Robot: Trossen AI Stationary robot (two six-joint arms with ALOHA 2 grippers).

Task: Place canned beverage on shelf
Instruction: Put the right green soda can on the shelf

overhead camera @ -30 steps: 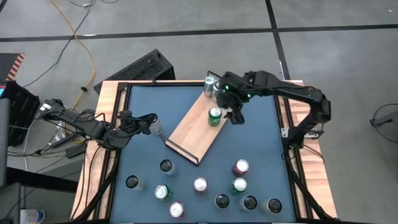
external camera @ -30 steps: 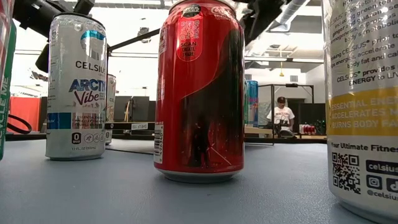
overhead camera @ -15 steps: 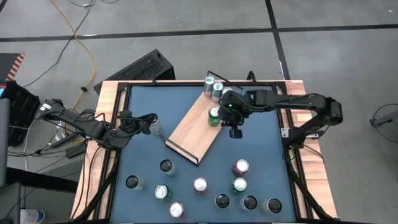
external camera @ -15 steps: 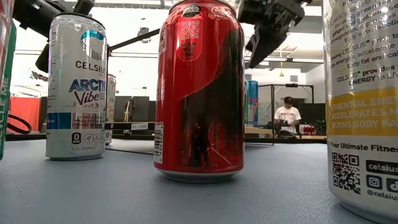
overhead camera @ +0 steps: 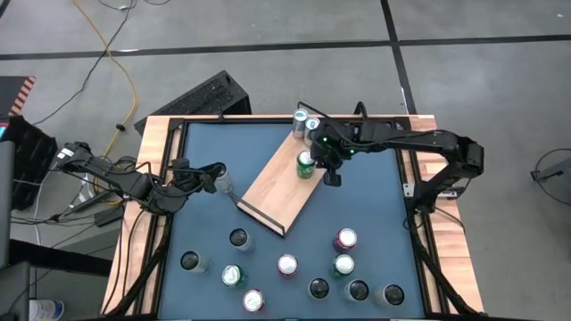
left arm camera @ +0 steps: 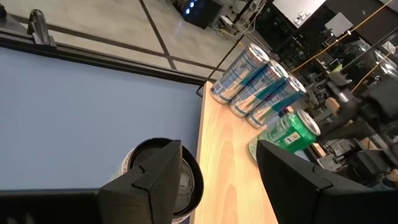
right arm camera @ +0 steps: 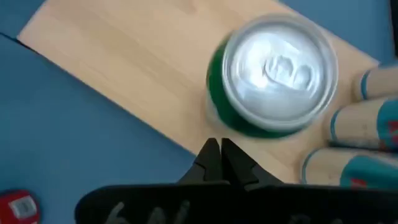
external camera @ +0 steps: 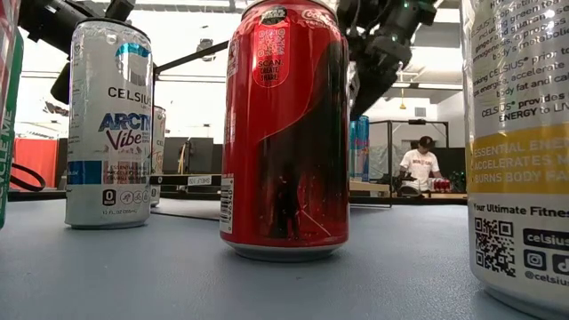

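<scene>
The light-wood shelf [overhead camera: 277,187] lies slantwise on the blue table. A green can [overhead camera: 306,165] stands on its far half, and silver-blue cans [overhead camera: 304,120] stand at its far end. My right gripper [overhead camera: 332,176] hangs shut just right of the green can, above the shelf's edge; its joined fingertips [right arm camera: 219,151] touch the can's side. My left gripper [overhead camera: 217,176] waits open left of the shelf. A silver can [left arm camera: 163,182] stands by one of its fingers; whether they touch I cannot tell.
Several loose cans [overhead camera: 287,265] stand along the table's near edge; a red one [external camera: 284,133] and two white ones [external camera: 108,124] [external camera: 520,151] fill the low view. The table's wooden rim [overhead camera: 159,143] frames the blue top. A person [external camera: 420,164] sits far behind.
My right gripper has come down beside the green can, drifting slightly toward the table's left, and its fingers have shut on nothing. The green can stays upright on the shelf.
</scene>
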